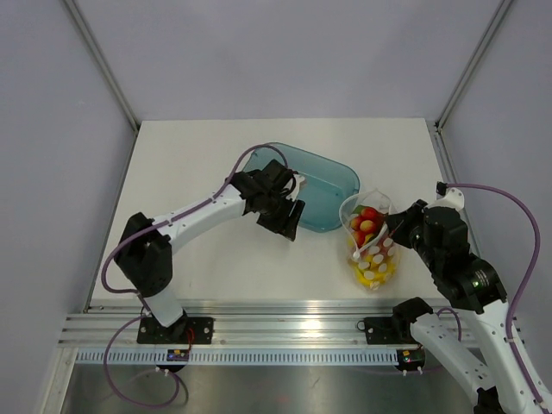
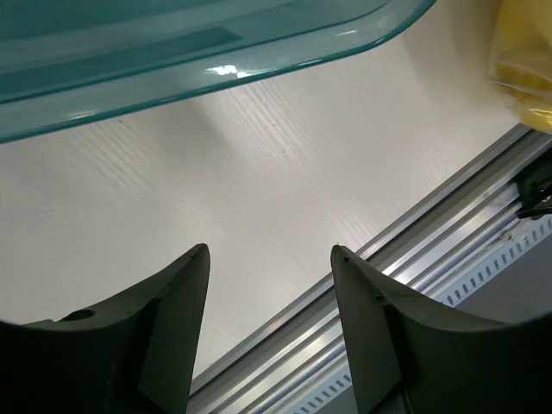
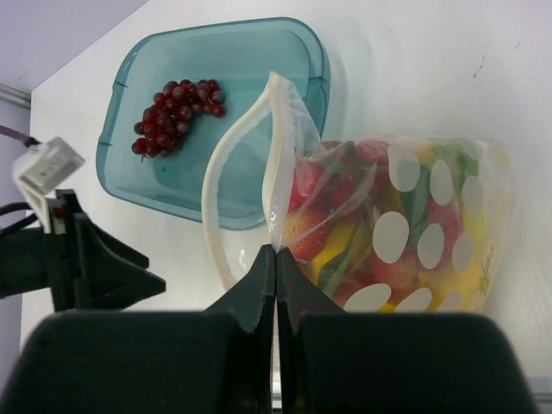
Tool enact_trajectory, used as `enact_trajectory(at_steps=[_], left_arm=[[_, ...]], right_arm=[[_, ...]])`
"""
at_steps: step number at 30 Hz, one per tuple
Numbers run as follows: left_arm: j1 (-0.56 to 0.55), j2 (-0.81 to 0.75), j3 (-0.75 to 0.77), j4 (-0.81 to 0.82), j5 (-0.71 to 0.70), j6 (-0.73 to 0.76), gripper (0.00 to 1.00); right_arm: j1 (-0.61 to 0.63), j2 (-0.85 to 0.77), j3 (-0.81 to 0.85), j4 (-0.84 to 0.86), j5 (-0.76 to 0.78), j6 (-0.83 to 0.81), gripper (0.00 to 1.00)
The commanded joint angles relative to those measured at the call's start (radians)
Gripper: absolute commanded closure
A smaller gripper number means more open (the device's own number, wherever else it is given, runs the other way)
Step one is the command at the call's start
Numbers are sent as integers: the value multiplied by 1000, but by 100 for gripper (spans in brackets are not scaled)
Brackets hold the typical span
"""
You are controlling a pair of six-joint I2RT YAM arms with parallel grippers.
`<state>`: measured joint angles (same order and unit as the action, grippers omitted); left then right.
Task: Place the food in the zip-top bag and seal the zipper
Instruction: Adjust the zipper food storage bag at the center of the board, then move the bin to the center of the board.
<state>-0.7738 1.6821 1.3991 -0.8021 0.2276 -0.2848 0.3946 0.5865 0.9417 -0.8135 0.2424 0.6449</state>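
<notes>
Between grey walls (image 1: 276, 52), white table (image 1: 216, 267), zip-top bag (image 1: 373, 263)

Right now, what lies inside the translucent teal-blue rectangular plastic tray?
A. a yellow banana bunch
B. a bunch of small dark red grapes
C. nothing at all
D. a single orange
B: the right wrist view shows a bunch of small dark red grapes resting on the floor of the teal-blue tray, and no other thing lies in it.

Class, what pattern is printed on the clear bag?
White round dots on the bag, clearest in the right wrist view.
</notes>
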Motion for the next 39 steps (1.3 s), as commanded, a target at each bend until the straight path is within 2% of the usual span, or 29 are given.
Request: enact_trajectory(at_steps=[1,6,10,18,22,24,29,30,33,36,39], left_arm=[[-4,53,17,66,-3,4,39],[13,233,151,92,-63,27,37],[48,399,380,-3,-57,58,37],[120,562,705,-22,-85,73,35],[128,567,782,-55,-102,88,35],[126,489,758,-49,-80,82,34],[126,220,499,90,62,20,32],[126,147,457,105,84,4,24],[126,78,336,147,206,-65,11],[116,9,233,173,248,-131,11],[82,-88,102,259,224,-220,16]], right_arm=[[1,-8,14,57,9,6,100],[1,-10,14,62,-11,16,100],[3,-30,23,56,-22,30,100],[3,-36,-3,80,-66,53,100],[1,-5,-1,93,-103,44,100],[1,10,0,109,-115,39,100],[1,44,0,148,-166,18,100],[1,49,-1,164,-182,13,100],[1,73,-9,201,-209,12,100],[1,94,-18,238,-218,12,100],[1,114,-23,266,-203,30,100]])
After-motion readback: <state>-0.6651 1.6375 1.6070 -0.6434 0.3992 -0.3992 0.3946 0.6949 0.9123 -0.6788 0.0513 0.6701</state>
